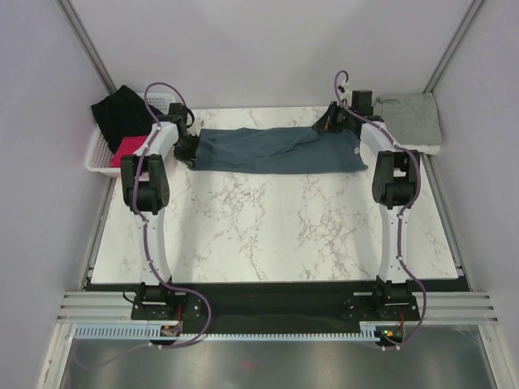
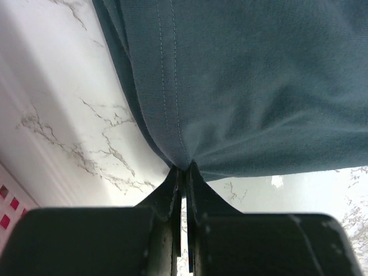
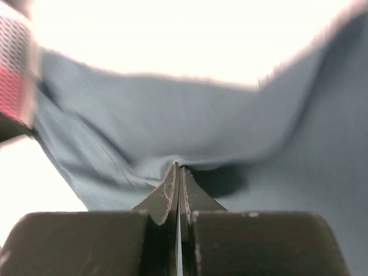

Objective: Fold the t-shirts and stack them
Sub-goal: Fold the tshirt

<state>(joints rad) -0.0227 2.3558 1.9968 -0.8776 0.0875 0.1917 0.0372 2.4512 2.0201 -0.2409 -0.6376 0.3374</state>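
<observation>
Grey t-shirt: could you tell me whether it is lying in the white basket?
No; the grey t-shirt lies at the far right, apart from the basket at the far left.

A dark slate-blue t-shirt point(image 1: 276, 150) is stretched in a long, narrow band from left to right across the far part of the marble table point(image 1: 268, 235), its cloth softly wrinkled. Its left end, where a double-stitched hem shows, is pinched in the closed left gripper point(image 2: 184, 168). A fold near its far edge, inward from the right end, is pinched in the closed right gripper point(image 3: 179, 167). A light heather grey t-shirt point(image 1: 413, 120) lies folded flat at the far right corner, near the blue one's right end
</observation>
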